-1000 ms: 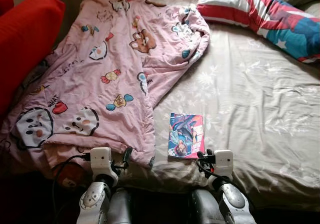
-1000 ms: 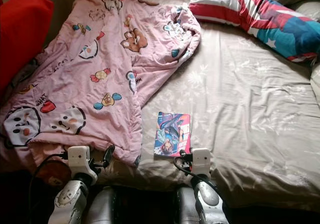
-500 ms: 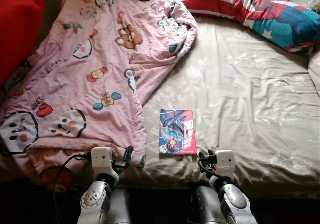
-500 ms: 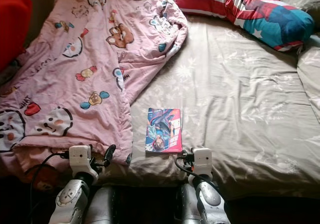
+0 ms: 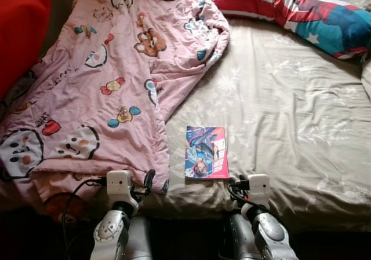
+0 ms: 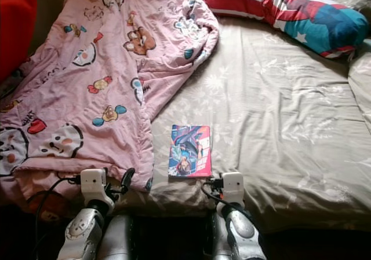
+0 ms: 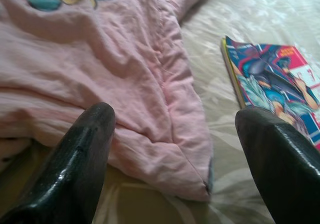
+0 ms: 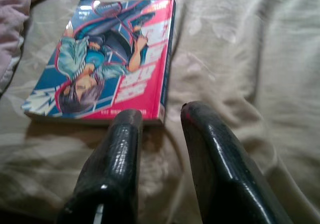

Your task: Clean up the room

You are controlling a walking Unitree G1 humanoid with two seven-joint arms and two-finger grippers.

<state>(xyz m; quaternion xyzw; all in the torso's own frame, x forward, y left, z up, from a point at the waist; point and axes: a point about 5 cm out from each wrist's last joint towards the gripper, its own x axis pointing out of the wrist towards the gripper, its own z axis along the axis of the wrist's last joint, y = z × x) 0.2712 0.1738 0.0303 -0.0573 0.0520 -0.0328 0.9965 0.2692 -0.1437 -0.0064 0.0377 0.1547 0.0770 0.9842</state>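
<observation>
2 grippers are held low at the near edge of the bed (image 5: 301, 115). Left gripper (image 7: 175, 149): its 2 black fingers (image 7: 82, 159) are spread wide, with the folded corner of the pink cartoon-print blanket (image 5: 110, 80) lying just ahead of and between them on the sheet; no contact with the fabric can be made out. Right gripper (image 8: 157, 134): its 2 fingers (image 8: 117, 164) stand close together with a narrow gap and nothing held, tips just short of the near edge of the comic book (image 8: 105, 59).

The comic book (image 5: 206, 153) lies flat, cover up, on the beige sheet, directly ahead of the right gripper and off to the right of the left gripper, just beside the blanket's edge. The blanket covers the bed's left portion beyond the left gripper. 1 striped red, white and blue pillow (image 5: 295, 11) lies at the far end, well apart from both grippers. 1 red cushion (image 5: 20, 31) sits far to the left.
</observation>
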